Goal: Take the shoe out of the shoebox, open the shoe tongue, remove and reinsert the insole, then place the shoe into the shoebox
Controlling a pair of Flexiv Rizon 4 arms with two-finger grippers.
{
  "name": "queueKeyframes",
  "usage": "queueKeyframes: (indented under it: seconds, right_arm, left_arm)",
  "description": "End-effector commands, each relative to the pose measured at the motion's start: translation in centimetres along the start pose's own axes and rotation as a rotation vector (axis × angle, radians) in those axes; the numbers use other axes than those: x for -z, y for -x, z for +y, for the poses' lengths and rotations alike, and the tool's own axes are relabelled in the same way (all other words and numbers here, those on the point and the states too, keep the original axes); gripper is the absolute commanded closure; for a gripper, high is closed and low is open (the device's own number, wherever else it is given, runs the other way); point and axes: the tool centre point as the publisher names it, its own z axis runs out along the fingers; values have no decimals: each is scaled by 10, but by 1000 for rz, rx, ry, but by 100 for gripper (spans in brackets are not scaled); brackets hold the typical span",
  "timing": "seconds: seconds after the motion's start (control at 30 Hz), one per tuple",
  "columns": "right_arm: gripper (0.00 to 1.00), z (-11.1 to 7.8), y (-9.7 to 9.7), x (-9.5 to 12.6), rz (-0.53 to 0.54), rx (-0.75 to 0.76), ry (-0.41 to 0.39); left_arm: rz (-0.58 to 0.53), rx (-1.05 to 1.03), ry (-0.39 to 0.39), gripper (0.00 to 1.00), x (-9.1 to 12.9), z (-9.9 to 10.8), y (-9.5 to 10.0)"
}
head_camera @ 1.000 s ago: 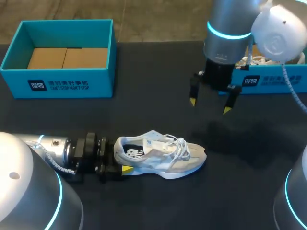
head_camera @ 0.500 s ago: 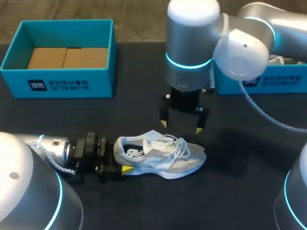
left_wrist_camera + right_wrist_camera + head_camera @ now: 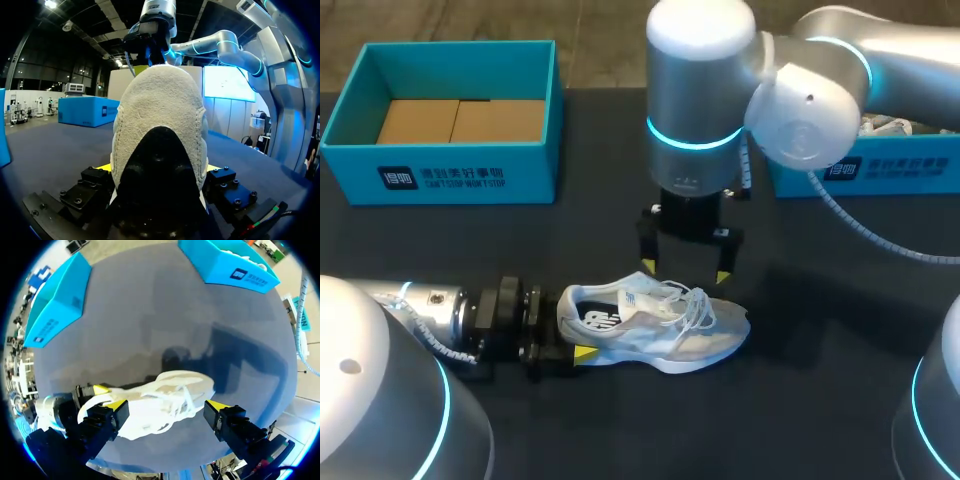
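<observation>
A white and grey shoe lies on its sole on the dark table, toe to the right. My left gripper comes in low from the left and is shut on the shoe's heel. In the left wrist view the heel fills the space between the fingers of that gripper. My right gripper hangs open just above the laces, pointing down. In the right wrist view its gripper straddles the shoe without touching it.
An open teal shoebox with a cardboard floor stands at the back left. A second teal box sits at the back right, behind my right arm. Bare table lies in front of the shoe and to its right.
My right arm has swung left from beside the right box and come down over the shoe's laces, staying open. The left gripper and the shoe have not moved.
</observation>
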Motion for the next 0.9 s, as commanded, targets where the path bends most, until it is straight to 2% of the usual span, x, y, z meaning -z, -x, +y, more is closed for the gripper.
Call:
queueKeyframes:
  seconds: [0.03, 0.27, 0.47, 0.77, 0.9]
  right_arm:
    - [0, -24, -42, -8, -130, -78, 69]
    - [0, -37, -62, -12, -189, -54, 85]
    - [0, -54, -77, -11, -252, -40, 136]
    - [0, -51, -76, -24, -308, -67, 167]
    - [0, -48, -76, -33, -328, -81, 153]
  left_arm:
    - [-4, -1, -1, 100, 0, 0, -1]
    - [-4, -1, -1, 100, 0, 0, -1]
    - [-4, -1, -1, 100, 0, 0, -1]
    - [-4, -1, -1, 100, 0, 0, -1]
    - [-4, -1, -1, 100, 0, 0, -1]
